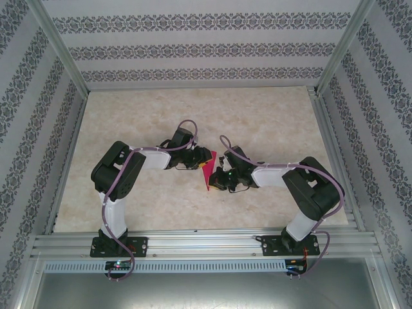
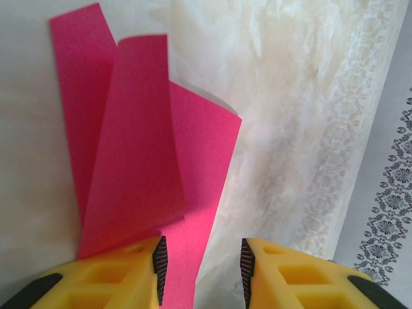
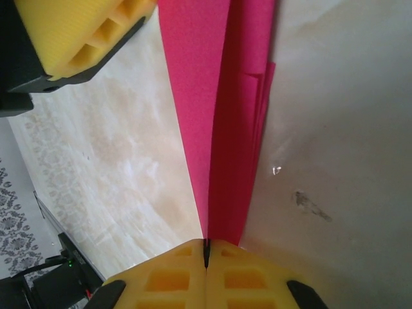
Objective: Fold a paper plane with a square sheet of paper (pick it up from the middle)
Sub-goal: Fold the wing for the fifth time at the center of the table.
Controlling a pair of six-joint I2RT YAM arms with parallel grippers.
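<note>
The magenta-pink paper plane (image 1: 207, 170) lies mid-table between my two grippers, folded into a long narrow wedge. From the left wrist, the paper plane (image 2: 141, 161) has one flap curling up off its lower layers. My left gripper (image 2: 202, 273) is open, its jaws apart above the paper's near edge, with the left finger over the pink and the right finger over bare table. In the right wrist view the paper plane (image 3: 219, 96) tapers along a centre crease into my right gripper (image 3: 206, 252), which is shut on its pointed end. In the top view, my left gripper (image 1: 195, 159) and right gripper (image 1: 216, 175) sit close together.
The beige marbled tabletop (image 1: 257, 116) is ringed by patterned walls and an aluminium frame rail (image 1: 206, 244) at the near edge. One yellow finger of the left gripper (image 3: 84, 32) shows in the right wrist view, close to the paper's wide end.
</note>
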